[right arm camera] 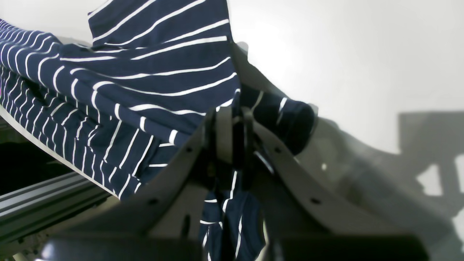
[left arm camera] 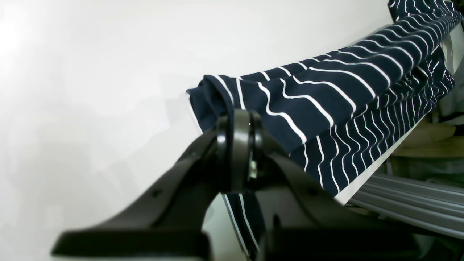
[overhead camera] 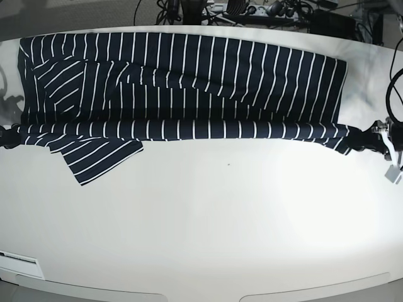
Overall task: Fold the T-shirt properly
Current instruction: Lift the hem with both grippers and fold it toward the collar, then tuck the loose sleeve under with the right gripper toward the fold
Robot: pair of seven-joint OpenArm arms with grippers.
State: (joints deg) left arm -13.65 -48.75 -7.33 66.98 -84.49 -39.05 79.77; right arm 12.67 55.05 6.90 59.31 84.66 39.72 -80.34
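A: How much room is there on the counter [overhead camera: 208, 220]?

B: Plenty toward the near side. The whole near half is bare white surface, right out to the rounded rim. The shirt [overhead camera: 189, 82] fills the far half, running almost from one side edge to the other, and its far hem lies along the far edge of the counter.

A: And the claws?

B: Both sit at the side edges. The left claw [left arm camera: 239, 123] is clenched on a bunched corner of the shirt, and the right claw [right arm camera: 235, 119] is clenched on the opposite corner; cloth hangs down between its jaws.

A: How does the shirt look?

B: Dark navy with thin white stripes. Between the two claws the near edge is pulled into a tight rolled band spanning the counter. Behind it the cloth lies mostly flat, with wrinkles near the right arm's side. One sleeve [overhead camera: 101, 157] pokes out below the band on that side, lying flat toward the open space.
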